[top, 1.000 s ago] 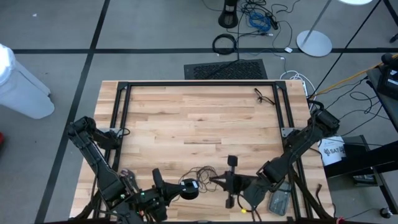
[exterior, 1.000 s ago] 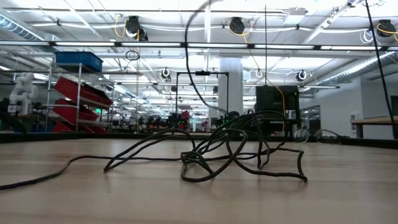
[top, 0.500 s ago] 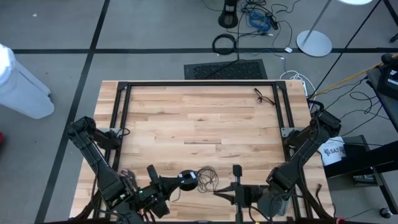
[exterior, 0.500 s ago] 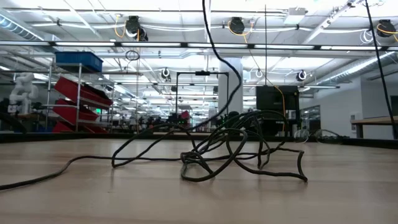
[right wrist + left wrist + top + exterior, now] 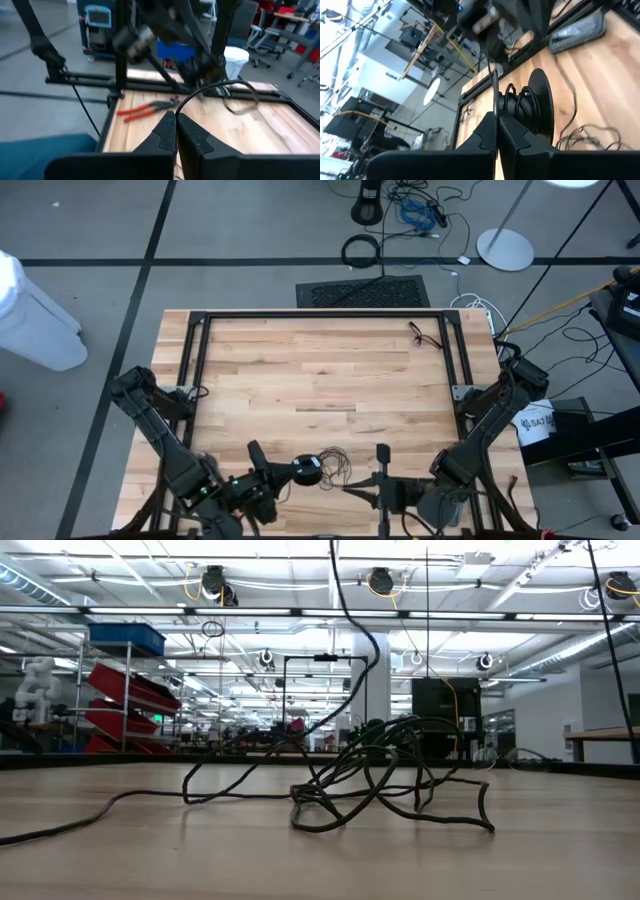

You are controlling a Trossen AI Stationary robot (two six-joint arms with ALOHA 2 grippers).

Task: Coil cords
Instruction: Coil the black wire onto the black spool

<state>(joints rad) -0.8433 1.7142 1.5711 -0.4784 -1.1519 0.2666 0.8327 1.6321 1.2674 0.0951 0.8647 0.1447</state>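
Since half a second ago, drifted slightly right: left gripper (image 5: 268, 477), fingers (image 5: 490, 131) pressed together on the cord (image 5: 335, 468) beside its puck (image 5: 307, 472), low centre of the high view. Right gripper (image 5: 352, 490) likewise clamped on cord. Only the right wrist view reveals red-handled pliers (image 5: 145, 110); only the low view, a tangled heap (image 5: 380, 780).

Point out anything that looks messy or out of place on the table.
The thin black cord lies in a loose tangle beside its round puck at the near edge, not coiled. Red-handled pliers also lie on the wood.
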